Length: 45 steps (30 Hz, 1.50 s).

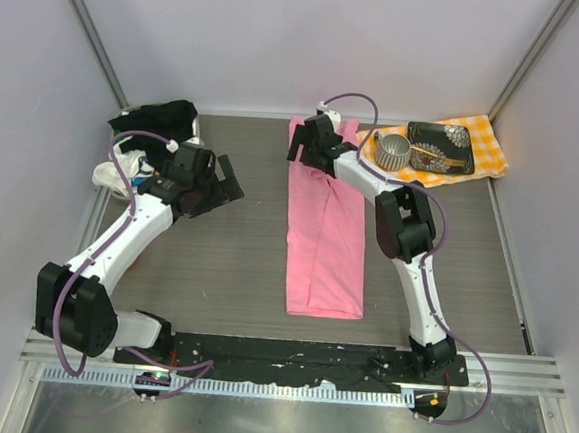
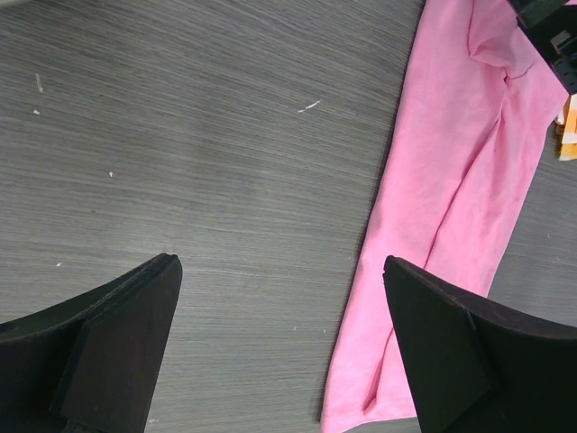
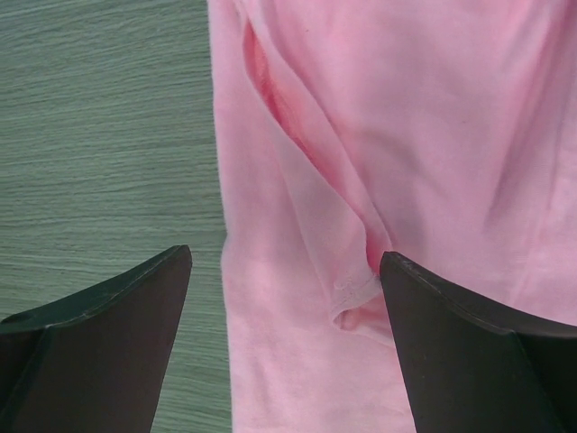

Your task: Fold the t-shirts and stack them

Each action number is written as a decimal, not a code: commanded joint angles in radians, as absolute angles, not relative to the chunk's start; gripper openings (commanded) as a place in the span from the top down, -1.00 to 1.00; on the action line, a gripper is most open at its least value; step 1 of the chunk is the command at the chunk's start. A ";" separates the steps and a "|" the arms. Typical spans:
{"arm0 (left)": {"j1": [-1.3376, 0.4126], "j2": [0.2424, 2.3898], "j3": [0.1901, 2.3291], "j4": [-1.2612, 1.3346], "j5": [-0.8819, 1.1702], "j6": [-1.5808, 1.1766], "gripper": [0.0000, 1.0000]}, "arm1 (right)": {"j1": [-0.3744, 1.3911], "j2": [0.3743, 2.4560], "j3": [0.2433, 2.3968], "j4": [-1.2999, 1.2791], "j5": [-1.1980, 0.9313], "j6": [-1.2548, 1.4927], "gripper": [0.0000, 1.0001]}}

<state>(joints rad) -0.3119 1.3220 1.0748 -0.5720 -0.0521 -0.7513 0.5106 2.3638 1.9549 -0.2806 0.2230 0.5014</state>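
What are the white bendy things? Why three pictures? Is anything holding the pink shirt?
Those are two robot arms, each ending in a two-finger claw called a gripper. The big picture looks down from above. The other two come from cameras on the wrists; the black wedges are the claws' own fingers. On the grey table lies a pink t-shirt, folded narrow. A black t-shirt and a white t-shirt are bunched at the far left. At the far right, a checked cloth carries a dark tray and a cup. The left gripper and right gripper are both open, holding nothing.
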 commanded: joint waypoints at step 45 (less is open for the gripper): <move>-0.963 1.008 0.505 -0.213 -0.031 -1.195 -0.99 | 0.693 0.812 0.671 -0.729 0.302 0.856 -0.84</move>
<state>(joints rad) -0.8967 0.9642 0.5381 -0.4053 0.0029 -1.0889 0.6777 0.9489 0.7334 -0.6441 0.3424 0.7017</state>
